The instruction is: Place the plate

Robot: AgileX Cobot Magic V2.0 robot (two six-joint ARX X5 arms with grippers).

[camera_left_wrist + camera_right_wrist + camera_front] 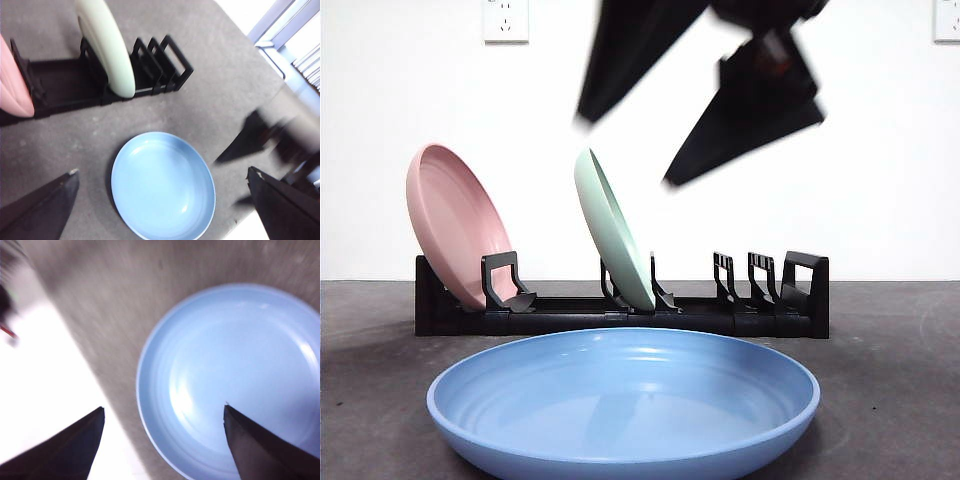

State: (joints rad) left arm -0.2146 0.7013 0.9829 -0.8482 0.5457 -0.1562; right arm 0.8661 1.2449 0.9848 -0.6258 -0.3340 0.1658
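The blue plate (623, 405) lies flat on the grey table (890, 400), in front of the black rack (620, 318) and apart from it, with nothing gripping it. In the rack, a pale green plate (612, 228) leans in a middle slot and a pink plate (457, 222) leans at one end; the 3 or so slots at the other end hold nothing.

The right gripper (162, 412) hangs above the blue plate's edge, its 2 jaws spread wide, 1 over the plate and 1 over the white area past the table's edge; its picture is blurred. In the front view, 2 dark blurred jaws of a gripper (685, 95) show high above the rack, spread apart. The left gripper (162, 175) sits higher, looking down on the blue plate and the rack, jaws also wide apart and holding nothing.

The table top is matt, speckled grey. Behind it stands a white wall with a socket (506, 19) near the top.
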